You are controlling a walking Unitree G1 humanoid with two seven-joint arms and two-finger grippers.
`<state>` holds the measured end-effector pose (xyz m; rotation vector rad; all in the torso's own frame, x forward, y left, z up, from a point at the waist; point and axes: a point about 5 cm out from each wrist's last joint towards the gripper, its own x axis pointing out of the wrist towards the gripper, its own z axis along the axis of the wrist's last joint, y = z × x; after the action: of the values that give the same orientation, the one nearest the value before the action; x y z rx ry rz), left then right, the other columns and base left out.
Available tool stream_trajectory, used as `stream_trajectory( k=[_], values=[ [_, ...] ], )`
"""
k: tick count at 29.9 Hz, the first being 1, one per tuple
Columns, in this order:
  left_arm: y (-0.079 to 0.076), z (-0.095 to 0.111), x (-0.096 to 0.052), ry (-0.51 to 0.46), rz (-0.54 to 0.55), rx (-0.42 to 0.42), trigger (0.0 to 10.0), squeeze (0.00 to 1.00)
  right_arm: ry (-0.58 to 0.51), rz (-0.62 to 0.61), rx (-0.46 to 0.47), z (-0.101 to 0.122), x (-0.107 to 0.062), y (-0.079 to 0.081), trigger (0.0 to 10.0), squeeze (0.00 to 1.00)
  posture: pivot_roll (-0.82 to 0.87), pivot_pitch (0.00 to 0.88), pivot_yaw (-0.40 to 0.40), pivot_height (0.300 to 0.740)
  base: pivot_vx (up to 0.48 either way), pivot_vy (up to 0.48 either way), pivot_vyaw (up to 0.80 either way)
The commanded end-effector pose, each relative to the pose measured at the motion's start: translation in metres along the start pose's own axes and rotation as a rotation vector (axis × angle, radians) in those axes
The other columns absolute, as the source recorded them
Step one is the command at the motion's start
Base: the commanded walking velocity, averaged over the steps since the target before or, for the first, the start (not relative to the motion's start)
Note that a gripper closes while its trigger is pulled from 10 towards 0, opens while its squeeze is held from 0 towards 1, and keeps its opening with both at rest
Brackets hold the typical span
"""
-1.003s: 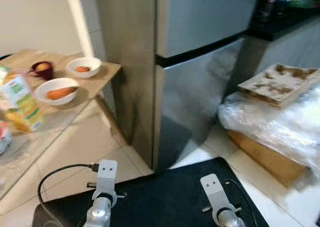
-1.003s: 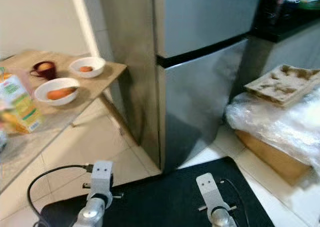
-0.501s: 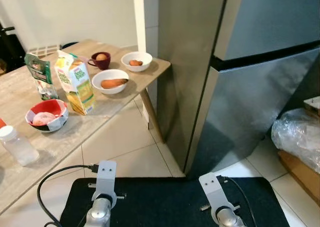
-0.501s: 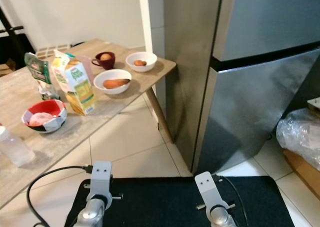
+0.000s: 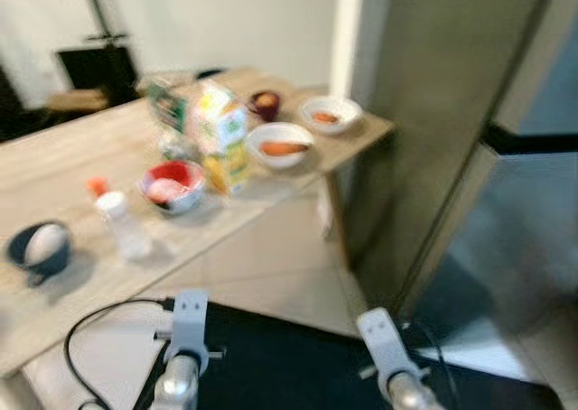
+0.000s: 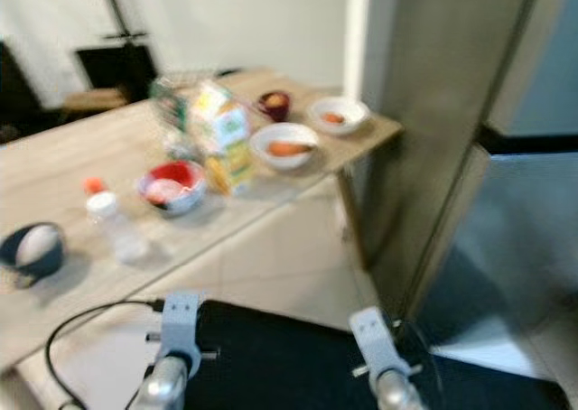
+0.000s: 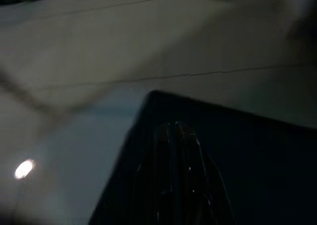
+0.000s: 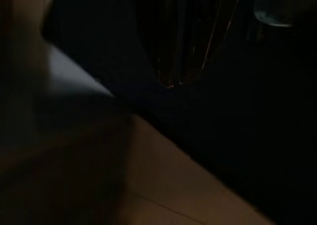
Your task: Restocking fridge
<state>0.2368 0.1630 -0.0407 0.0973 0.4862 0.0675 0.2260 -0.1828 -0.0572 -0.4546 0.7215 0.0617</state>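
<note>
The steel fridge (image 5: 470, 130) stands shut on the right. Left of it a wooden table (image 5: 72, 157) carries a juice carton (image 5: 221, 135), a green packet (image 5: 167, 107), a red bowl (image 5: 172, 184), a white bowl with an orange vegetable (image 5: 283, 145), a small white bowl (image 5: 329, 115), a dark cup (image 5: 265, 103), a clear bottle (image 5: 122, 225) and a blue bowl holding an egg (image 5: 41, 247). Both arms hang low before me. My left gripper (image 7: 173, 131) is shut and empty over a black mat. My right gripper (image 8: 171, 81) is in deep shade.
A black mat (image 5: 271, 356) lies on the pale tiled floor right under my arms. A black cable (image 5: 90, 324) loops by my left wrist. A dark stand (image 5: 95, 67) sits behind the table. The head views are blurred.
The camera has swung to the left: the table now takes up the left and middle, the fridge has slid to the right edge. Both arms still hang low.
</note>
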Motion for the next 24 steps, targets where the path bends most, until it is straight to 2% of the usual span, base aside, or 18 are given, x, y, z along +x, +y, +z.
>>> stream_trajectory(
  k=[1,24],
  values=[
    [-0.0034,-0.0009,-0.0005,0.005,-0.014,0.003,10.0,0.0,0.015,0.003,0.0,-0.0041,-0.001,0.0004,10.0,0.0,-0.09,0.001,0.007,0.74,0.0,0.0,0.8],
    [-0.0061,-0.0027,-0.0015,0.011,-0.022,0.003,10.0,0.0,0.007,0.004,-0.013,-0.0016,-0.0001,-0.0013,10.0,0.0,-0.09,0.0,0.002,0.74,0.0,0.0,0.8]
  ],
)
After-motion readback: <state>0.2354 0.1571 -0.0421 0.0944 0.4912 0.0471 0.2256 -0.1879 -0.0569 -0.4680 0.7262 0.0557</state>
